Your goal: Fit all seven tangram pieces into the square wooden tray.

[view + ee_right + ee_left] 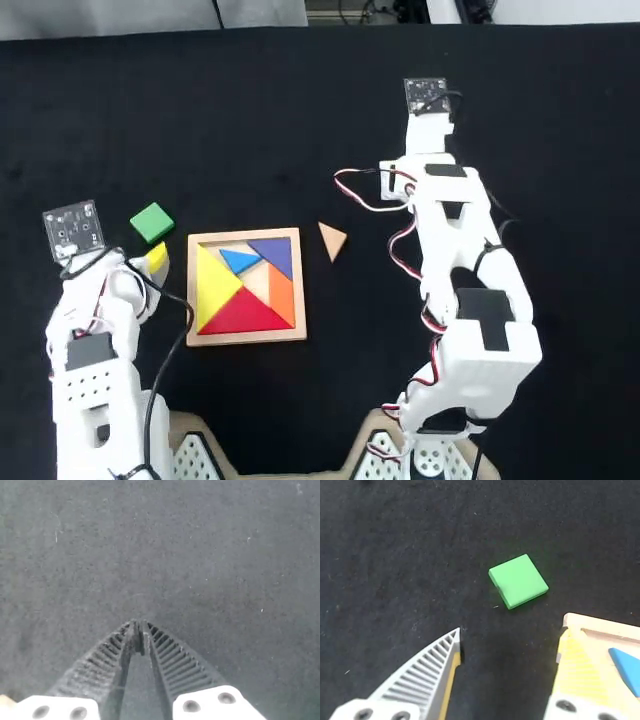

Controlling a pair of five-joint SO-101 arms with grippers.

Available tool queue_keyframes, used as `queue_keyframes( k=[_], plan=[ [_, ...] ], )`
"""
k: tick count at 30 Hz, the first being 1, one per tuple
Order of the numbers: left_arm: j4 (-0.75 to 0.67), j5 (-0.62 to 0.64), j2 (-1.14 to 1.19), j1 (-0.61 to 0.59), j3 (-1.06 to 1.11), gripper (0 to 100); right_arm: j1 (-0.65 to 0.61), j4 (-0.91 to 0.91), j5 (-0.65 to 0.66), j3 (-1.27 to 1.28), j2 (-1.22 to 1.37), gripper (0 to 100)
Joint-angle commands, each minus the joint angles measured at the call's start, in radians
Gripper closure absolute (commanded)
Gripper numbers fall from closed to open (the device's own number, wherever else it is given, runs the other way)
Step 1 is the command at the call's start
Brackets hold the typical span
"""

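Since the green square (152, 222) lies loose on the desk (300, 120), just far of the left end effector (510, 632) and off the far-left corner of the tray (245, 338), L arm is clearly the nearer one. Left end effector: jaws wide apart, nothing held. The piece sits just beyond the tips, not between them, approx. on the line the gap faces. Square has no long axis. Its sides lie turned off-parallel to the tray edges and to the jaws, so in my judgement the wrist must rotate to meet two opposite flats, not corners. Tan triangle (332, 241): on desk just right of tray, between tray and R arm, which is nearer to it. One tip points near, broad end far. Right end effector (137, 627): closed, nothing held, over bare desk. Tray holds five pcs; pale gap at centre unfilled.
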Motion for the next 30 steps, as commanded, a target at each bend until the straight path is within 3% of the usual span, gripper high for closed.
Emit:
queue_keyframes(
  k=[1, 7, 16, 22, 27, 30],
  plan=[
    [-0.087, -0.043, -0.014, 0.059, 0.028, 70, -0.017, 0.046, 0.008, -0.015, -0.054, 98.4],
    [-0.091, -0.051, -0.014, 0.067, 0.031, 70, -0.114, 0.192, 0.011, 0.058, -0.248, 98.8],
    [-0.089, -0.055, -0.014, 0.076, 0.031, 70, -0.279, 0.103, 0.130, 0.380, -0.611, 98.8],
    [-0.086, -0.055, -0.014, 0.074, 0.031, 70, -0.285, 0.262, 0.244, 0.274, -0.512, 98.8],
    [-0.086, -0.055, -0.014, 0.073, 0.031, 70, -0.362, 0.442, 0.400, 0.147, -0.328, 98.8],
    [-0.086, -0.055, -0.014, 0.073, 0.031, 70, -0.384, 0.476, 0.427, 0.108, -0.283, 98.8]
  ],
)
